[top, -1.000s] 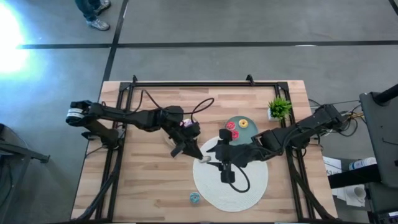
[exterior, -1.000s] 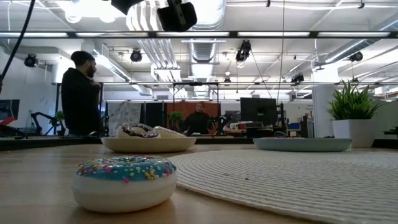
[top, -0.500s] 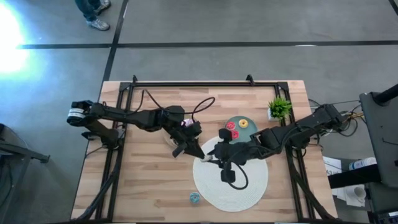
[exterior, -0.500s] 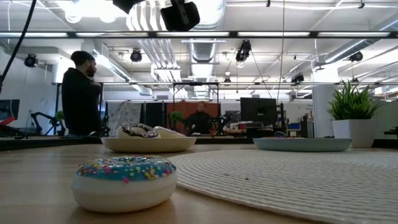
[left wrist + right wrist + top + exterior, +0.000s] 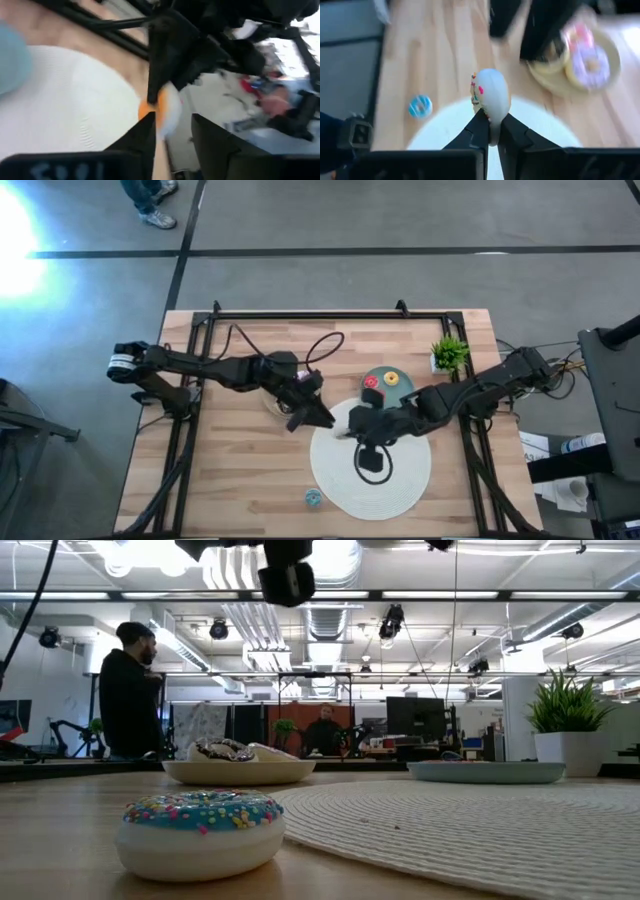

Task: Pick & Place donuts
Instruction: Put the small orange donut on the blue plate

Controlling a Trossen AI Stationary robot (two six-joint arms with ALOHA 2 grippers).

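Donut in play: small white-bodied toy ring with an orange face and pink sprinkles (image 5: 489, 97), pinched edge-on between the right gripper (image 5: 490, 131) fingers, so its flat faces point sideways and its hole axis runs across the fingers, roughly level. Right wrist view shows the rim seated between the two dark fingertips, fingers clenched on it. High view puts that gripper (image 5: 352, 428) just right of frame centre, over the upper-left edge of the big white woven round mat (image 5: 400, 480). My read: the coming place turns on what sits under the ring — mat directly below, teal round plate (image 5: 385, 383) up and to the right with a red mini donut (image 5: 371, 382) and a yellow mini donut (image 5: 391, 378) on it, beige round plate (image 5: 600, 75) holding a purple-white iced donut (image 5: 590, 64) close on the left side. Right arm is stretched in from the right edge, wrist high, elbow near the small green potted plant (image 5: 449, 352). Left gripper (image 5: 322, 418) hangs close beside the right one, just apart; left wrist view shows its fingers spread with nothing between them and the same ring (image 5: 160, 111) just ahead of the tips. Blue sprinkled mini donut (image 5: 313, 498) lies alone on the wooden table (image 5: 230, 480) at lower centre, well apart from both arms.
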